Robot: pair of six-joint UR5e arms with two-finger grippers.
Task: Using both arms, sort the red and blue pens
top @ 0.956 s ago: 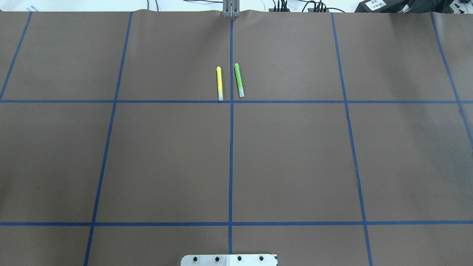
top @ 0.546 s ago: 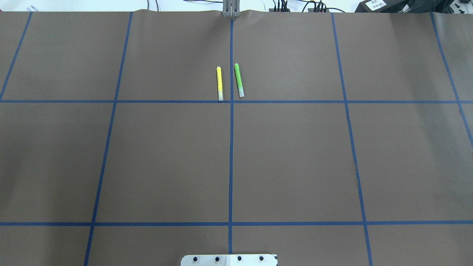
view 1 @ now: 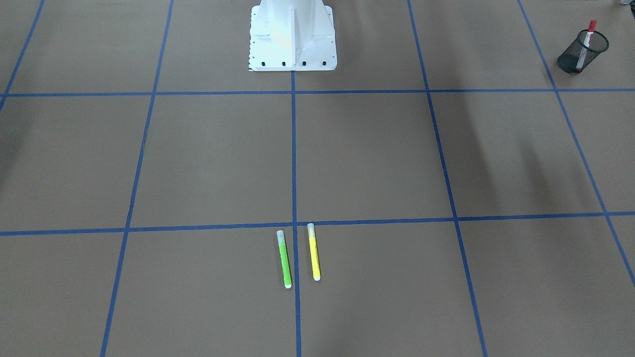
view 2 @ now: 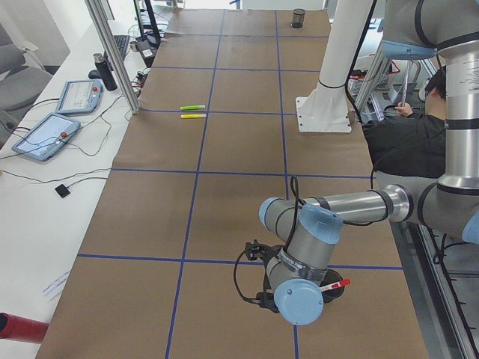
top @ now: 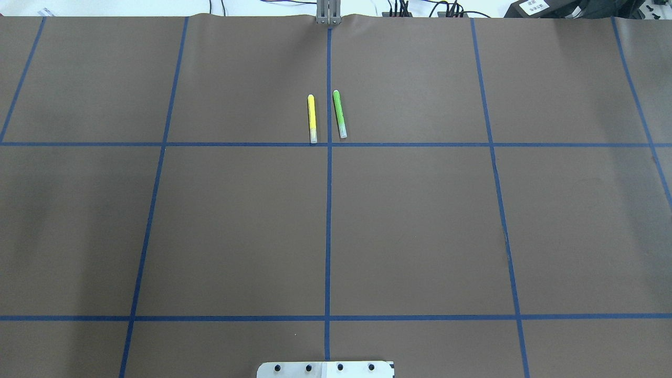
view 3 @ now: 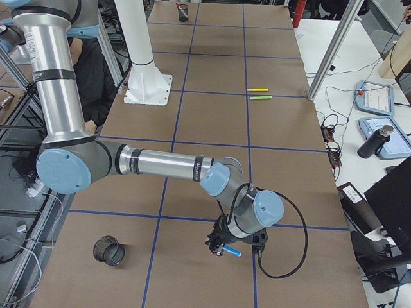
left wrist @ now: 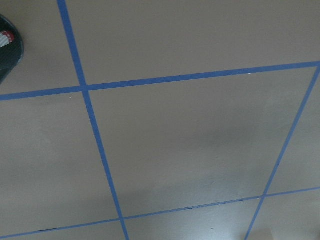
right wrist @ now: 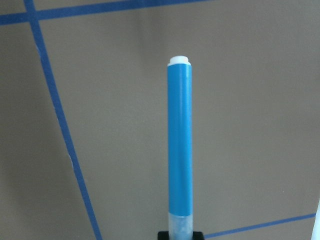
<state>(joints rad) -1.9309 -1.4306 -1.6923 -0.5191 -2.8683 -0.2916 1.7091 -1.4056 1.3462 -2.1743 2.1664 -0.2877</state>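
The blue pen (right wrist: 179,145) sticks straight out of my right gripper (right wrist: 180,234), which is shut on its translucent cap end. In the exterior right view that gripper (view 3: 220,247) holds the blue pen (view 3: 232,251) low over the brown mat, to the right of an empty black mesh cup (view 3: 109,250). The red pen (view 1: 589,33) stands in another black mesh cup (view 1: 583,52). The left arm's wrist (view 2: 299,262) hangs beside that cup (view 2: 334,293). I cannot tell whether its gripper is open. The left wrist view shows part of the cup and the red pen in it.
A yellow marker (top: 312,118) and a green marker (top: 339,114) lie side by side at the far middle of the mat. The white pedestal base (view 1: 292,34) stands at the robot's side. A person (view 2: 408,138) sits behind the robot. Tablets and cables lie past the far edge.
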